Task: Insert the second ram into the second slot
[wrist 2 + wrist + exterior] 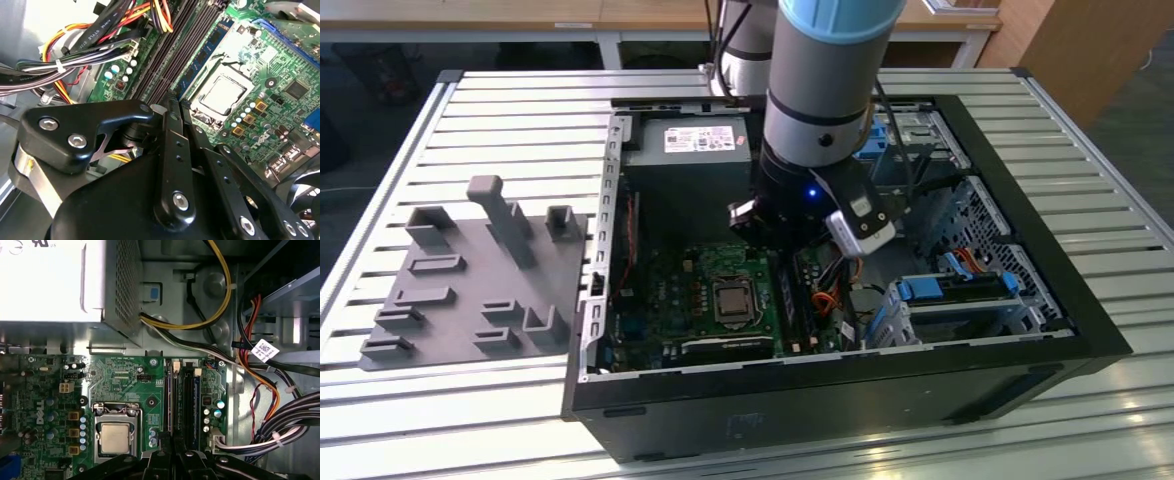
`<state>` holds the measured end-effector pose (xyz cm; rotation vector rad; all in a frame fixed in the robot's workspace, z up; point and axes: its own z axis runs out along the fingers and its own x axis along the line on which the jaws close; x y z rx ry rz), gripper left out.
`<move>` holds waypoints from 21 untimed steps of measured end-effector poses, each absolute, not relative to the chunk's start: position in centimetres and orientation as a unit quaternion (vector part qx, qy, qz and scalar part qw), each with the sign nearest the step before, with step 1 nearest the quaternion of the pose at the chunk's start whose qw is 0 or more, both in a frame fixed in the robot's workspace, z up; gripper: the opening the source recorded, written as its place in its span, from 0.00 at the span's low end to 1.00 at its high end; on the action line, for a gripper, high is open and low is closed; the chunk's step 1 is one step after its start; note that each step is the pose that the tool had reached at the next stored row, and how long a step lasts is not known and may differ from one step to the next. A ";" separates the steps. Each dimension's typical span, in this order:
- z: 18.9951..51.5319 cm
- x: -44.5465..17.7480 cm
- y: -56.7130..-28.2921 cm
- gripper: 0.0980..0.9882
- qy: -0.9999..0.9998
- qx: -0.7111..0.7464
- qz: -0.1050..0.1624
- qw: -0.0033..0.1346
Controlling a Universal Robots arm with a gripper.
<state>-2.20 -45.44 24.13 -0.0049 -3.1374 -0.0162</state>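
Jaws sit low inside the case [787,410], right over the slots [184,400] beside the CPU [114,438]; open or closed, I cannot tell. 1 blue ram [201,57] stands in the slot nearest the CPU.
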 end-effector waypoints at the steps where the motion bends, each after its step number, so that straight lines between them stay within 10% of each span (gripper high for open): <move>1: 24.1 -2.2 -45.5 0.04 -1.000 -0.002 -0.005 0.002; 21: 22.9 -1.8 -45.7 0.04 -1.000 0.002 -0.005 0.009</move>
